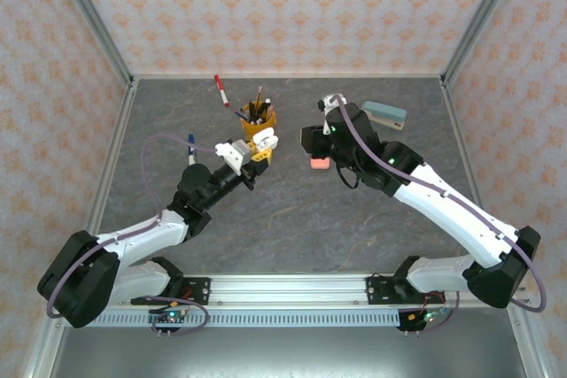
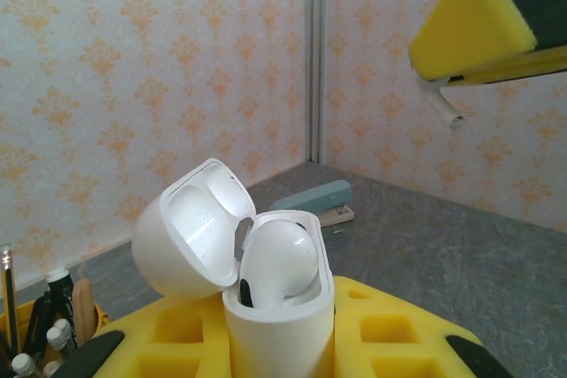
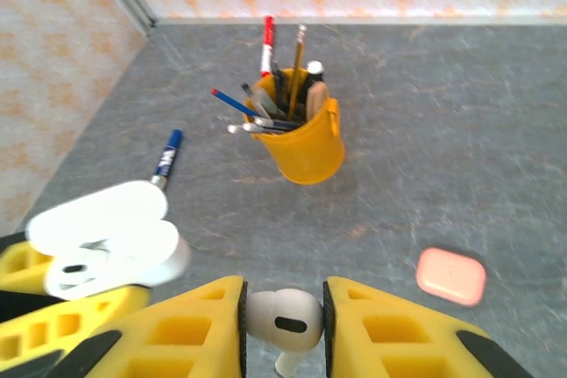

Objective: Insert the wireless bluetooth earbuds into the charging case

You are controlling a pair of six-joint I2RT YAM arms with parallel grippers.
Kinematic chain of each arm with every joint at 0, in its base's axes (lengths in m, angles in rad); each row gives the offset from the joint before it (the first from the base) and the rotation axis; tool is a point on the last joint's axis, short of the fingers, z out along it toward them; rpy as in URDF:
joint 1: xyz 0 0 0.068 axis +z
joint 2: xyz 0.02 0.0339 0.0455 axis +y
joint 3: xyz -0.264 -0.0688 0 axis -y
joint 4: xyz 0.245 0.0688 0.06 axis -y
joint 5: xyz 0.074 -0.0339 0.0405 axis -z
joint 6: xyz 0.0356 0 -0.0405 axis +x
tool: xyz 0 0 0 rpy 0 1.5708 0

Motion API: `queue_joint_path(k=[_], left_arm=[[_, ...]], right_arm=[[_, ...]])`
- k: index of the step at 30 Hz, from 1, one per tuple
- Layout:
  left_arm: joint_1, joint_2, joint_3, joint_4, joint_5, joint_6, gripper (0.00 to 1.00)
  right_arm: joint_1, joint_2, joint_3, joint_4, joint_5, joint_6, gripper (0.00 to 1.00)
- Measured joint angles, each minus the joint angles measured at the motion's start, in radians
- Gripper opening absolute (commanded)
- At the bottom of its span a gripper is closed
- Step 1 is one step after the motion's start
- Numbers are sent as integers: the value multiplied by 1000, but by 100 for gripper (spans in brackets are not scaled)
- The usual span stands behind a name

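Left pincer [image 2: 280, 347] clamps open white case [image 2: 276, 320] with seated earbud [image 2: 279, 261]; right pincer [image 3: 283, 329] grips second earbud [image 3: 282, 313].

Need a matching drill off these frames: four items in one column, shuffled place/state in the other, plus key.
Items:
1. white charging case
2. white earbud
3. pink case
4. yellow cup

Place/state:
A. stuffed with pens
B. pinched in the right gripper
C. lying shut on the table
D. lid open, clamped in the left gripper

Pairs: 1-D, 2-B, 3-C, 4-A
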Motion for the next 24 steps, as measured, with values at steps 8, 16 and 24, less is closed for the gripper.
queue_joint_path(k=[8, 16, 24], left_arm=[[-15, 52, 49, 1, 24, 3, 0], [-27, 78, 74, 0, 27, 3, 0], [-34, 83, 81, 1, 28, 3, 0]], right_arm=[[2, 5, 8, 69, -72, -38, 27], [15, 35, 8, 124, -106, -56, 27], [34, 56, 2, 185, -90, -92, 27]])
